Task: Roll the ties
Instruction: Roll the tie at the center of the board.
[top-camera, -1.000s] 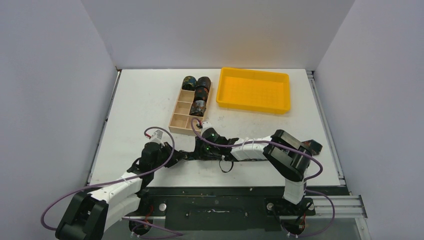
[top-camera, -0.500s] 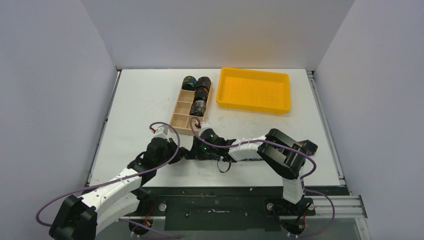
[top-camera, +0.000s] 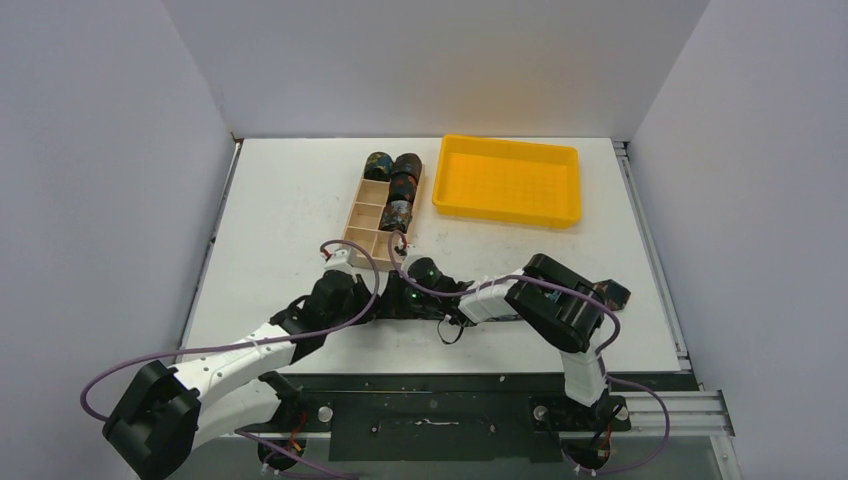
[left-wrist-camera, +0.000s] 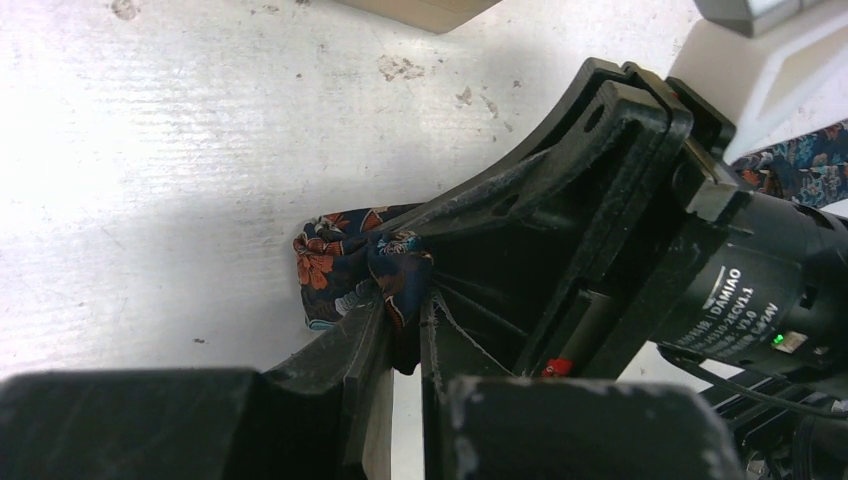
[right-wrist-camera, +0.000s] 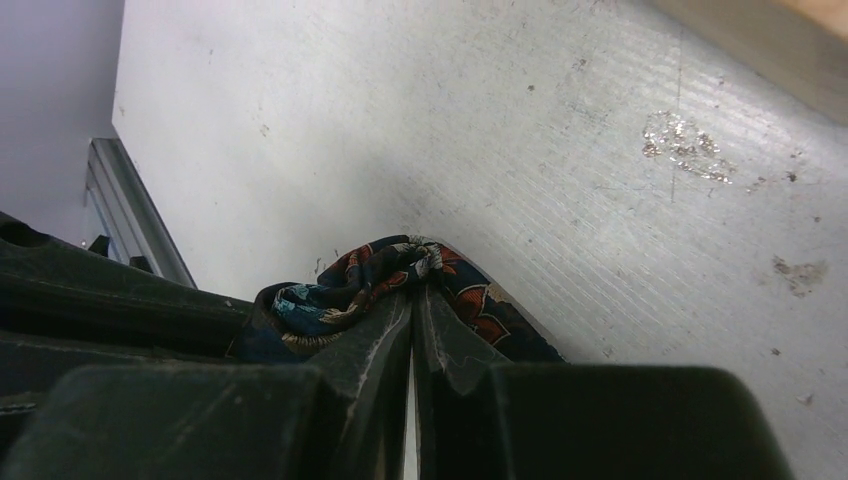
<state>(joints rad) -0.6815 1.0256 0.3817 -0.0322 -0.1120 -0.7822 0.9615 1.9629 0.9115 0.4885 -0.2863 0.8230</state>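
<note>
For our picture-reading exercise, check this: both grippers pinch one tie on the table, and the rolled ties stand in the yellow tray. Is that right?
Not quite. The rolled ties stand in the wooden box, not the yellow tray, as the top external view shows. The rest holds: the left gripper and right gripper both pinch one tie on the table.

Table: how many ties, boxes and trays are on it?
Rolled ties in the wooden box: 4
Loose tie: 1
Wooden box: 1
Yellow tray: 1
Total: 7
</note>
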